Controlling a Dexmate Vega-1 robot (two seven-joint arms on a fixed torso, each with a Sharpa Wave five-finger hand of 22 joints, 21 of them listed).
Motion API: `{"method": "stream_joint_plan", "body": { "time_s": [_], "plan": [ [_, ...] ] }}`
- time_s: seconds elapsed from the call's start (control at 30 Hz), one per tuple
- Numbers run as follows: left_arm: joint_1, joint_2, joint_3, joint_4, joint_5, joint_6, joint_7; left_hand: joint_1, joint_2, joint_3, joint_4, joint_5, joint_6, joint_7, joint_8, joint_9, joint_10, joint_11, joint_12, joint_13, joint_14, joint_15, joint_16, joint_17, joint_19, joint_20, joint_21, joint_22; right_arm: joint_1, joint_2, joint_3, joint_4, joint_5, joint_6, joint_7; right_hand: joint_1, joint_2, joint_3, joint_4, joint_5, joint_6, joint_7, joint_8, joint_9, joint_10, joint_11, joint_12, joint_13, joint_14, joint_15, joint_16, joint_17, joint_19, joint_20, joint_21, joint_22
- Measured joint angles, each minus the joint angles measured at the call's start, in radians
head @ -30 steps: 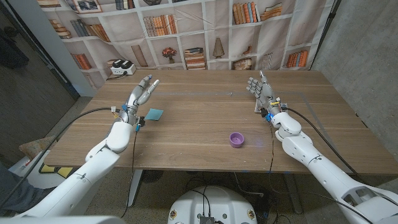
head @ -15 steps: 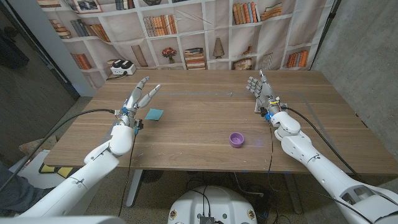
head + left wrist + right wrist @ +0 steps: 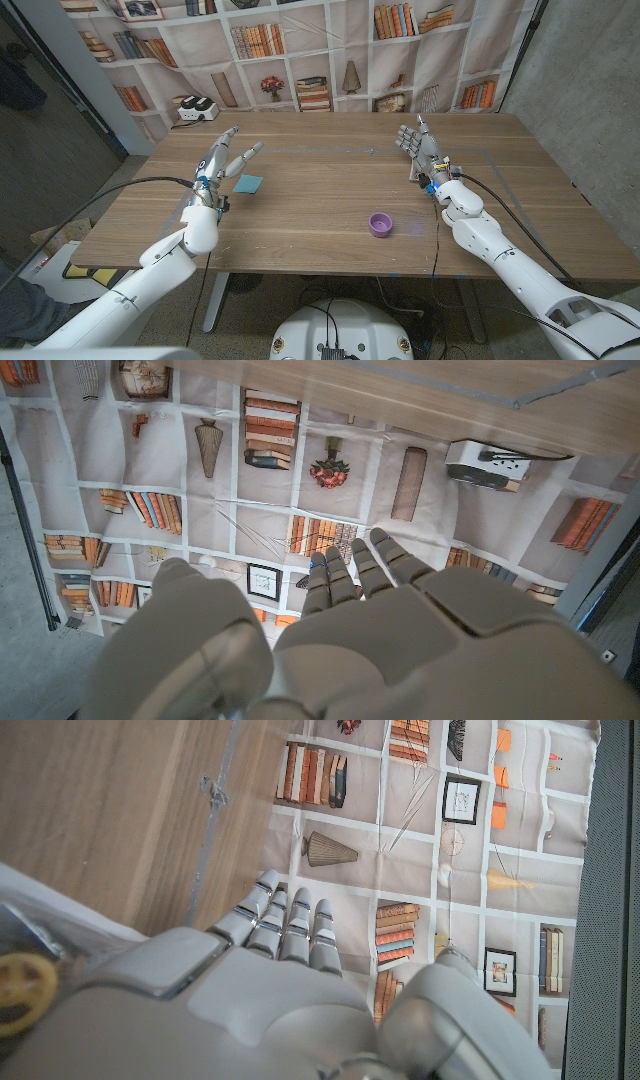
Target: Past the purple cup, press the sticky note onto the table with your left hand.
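While the blue sticky note (image 3: 249, 183) lies unpressed on the table (image 3: 320, 215), well left of & beyond the purple cup (image 3: 380, 224), L hand (image 3: 226, 158) hovers beside it w/ fingers spread, empty; R hand (image 3: 421, 150) idle, released; press left.

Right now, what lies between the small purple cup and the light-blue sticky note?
Only bare wooden table between the purple cup and the blue sticky note, per the head view.

Blue sticky note (image 3: 249, 183) flat on table, purple cup (image 3: 380, 224) well apart
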Motion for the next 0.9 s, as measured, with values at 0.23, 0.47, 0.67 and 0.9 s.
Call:
{"method": "stream_joint_plan", "body": {
  "time_s": [0.23,0.47,0.67,0.9],
  "plan": [
    [0.006,0.002,0.012,-0.023,0.050,0.082,0.028,0.008,0.008,0.002,-0.002,0.000,0.009,-0.009,0.000,0.000,0.010,-0.007,0.000,0.000,0.002,0.002,0.000,0.000,-0.009,0.001,-0.006,0.000,-0.003,-0.001,0.002,0.002,0.006,-0.005,0.003,0.000,0.000,0.000,0.000,0.000,0.000,0.000,0.000,0.000,0.000,0.000,0.000,0.000,0.000,0.000,0.000,0.000,0.000,0.000,-0.004,0.000],
    [0.006,0.000,0.033,-0.039,0.107,0.166,0.058,0.015,0.020,0.000,-0.008,0.004,0.038,-0.027,0.000,0.000,0.035,-0.033,-0.008,0.000,0.001,0.002,-0.013,0.000,-0.070,0.031,-0.026,0.002,-0.014,-0.008,0.007,-0.015,0.007,-0.007,0.001,0.000,0.000,0.000,0.000,0.000,0.000,0.000,0.000,0.000,0.000,0.000,0.000,0.000,0.000,0.000,0.000,0.000,0.000,0.000,-0.008,0.000],
    [0.006,-0.008,0.046,-0.041,0.136,0.212,0.081,0.014,0.028,-0.007,-0.007,0.012,0.071,-0.061,0.000,0.000,0.055,-0.064,-0.008,0.005,-0.017,0.002,-0.021,0.004,-0.138,0.109,-0.040,0.005,-0.029,-0.016,0.014,-0.041,0.007,-0.006,-0.013,0.000,0.000,0.000,0.000,0.000,0.000,0.000,0.000,0.000,0.000,0.000,0.000,0.000,0.005,0.005,0.000,0.000,0.000,0.000,-0.008,0.000],
    [0.000,-0.012,0.060,-0.041,0.158,0.251,0.088,0.015,0.028,-0.017,0.000,0.012,0.134,-0.073,0.010,0.000,0.049,-0.058,-0.026,0.005,-0.037,0.000,-0.021,0.005,-0.154,0.111,-0.040,0.010,-0.044,-0.023,0.020,-0.063,0.010,-0.006,-0.023,0.000,0.000,-0.003,-0.003,0.000,0.004,-0.004,0.000,0.000,0.009,0.001,0.000,0.000,0.005,0.005,0.000,0.005,0.000,0.000,-0.011,0.000]
  ]
}}
